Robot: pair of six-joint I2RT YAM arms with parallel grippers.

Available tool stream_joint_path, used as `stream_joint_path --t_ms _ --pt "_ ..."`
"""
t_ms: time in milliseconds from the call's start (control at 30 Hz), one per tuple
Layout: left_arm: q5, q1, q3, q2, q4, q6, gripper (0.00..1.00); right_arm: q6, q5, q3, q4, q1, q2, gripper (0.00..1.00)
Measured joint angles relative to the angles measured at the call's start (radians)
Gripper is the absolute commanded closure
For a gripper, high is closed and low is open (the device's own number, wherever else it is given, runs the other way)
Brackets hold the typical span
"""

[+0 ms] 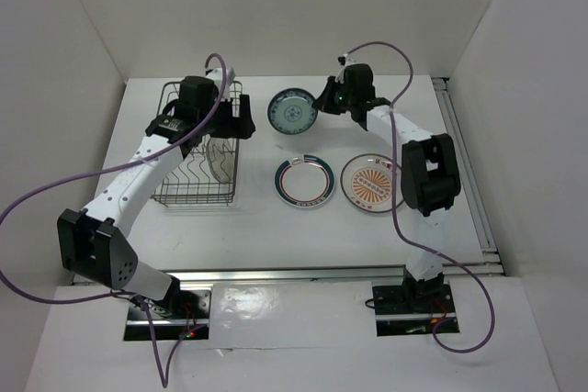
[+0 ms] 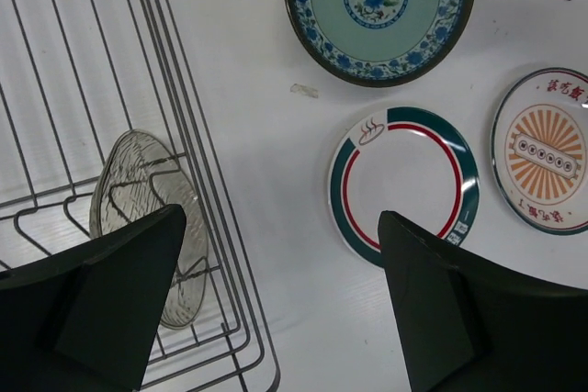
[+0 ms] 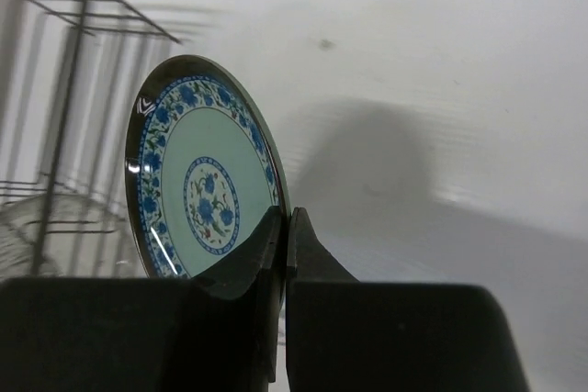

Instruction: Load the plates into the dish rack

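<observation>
Nearest, the white ringed plate point(image 1: 303, 181) and the sunburst plate point(image 1: 370, 183) lie flat on the counter point(image 1: 276, 227), waiting. Beside them the dish rack point(image 1: 175, 195) keeps the pale grey plate point(image 2: 147, 218) upright between its tines. The left tool point(image 2: 280, 218) hangs wide and empty above. Farthest, the right tool point(image 3: 285, 218) pinches the teal plate point(image 3: 207, 190) by its rim, probably to carry it.

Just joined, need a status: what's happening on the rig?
The right hand is shut on the rim of the teal plate, to the right of the rack. The left hand is open above the rack's right edge, holding nothing. The grey plate already sits in the rack. The white plate and orange plate lie flat on the table, not yet loaded.
</observation>
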Motion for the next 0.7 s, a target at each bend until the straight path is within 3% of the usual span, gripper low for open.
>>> stream_joint_path --t_ms 133,267,533,633,700 --pt "0.043 0.000 -0.003 -0.003 0.035 -0.013 0.00 0.000 -0.035 -0.014 0.034 0.021 -0.119 1.00" --pt "0.077 0.000 -0.024 -0.021 0.072 -0.020 0.00 0.013 -0.164 -0.068 0.104 0.024 -0.216 1.00" --pt "0.123 0.000 -0.039 -0.029 0.122 -0.032 0.00 0.028 -0.337 -0.133 0.162 0.082 -0.277 1.00" --pt "0.145 0.000 -0.058 -0.033 0.134 -0.047 0.06 0.043 -0.379 -0.174 0.187 0.104 -0.297 1.00" --pt "0.153 0.000 -0.061 -0.034 0.136 -0.049 0.17 0.055 -0.401 -0.209 0.211 0.110 -0.315 1.00"
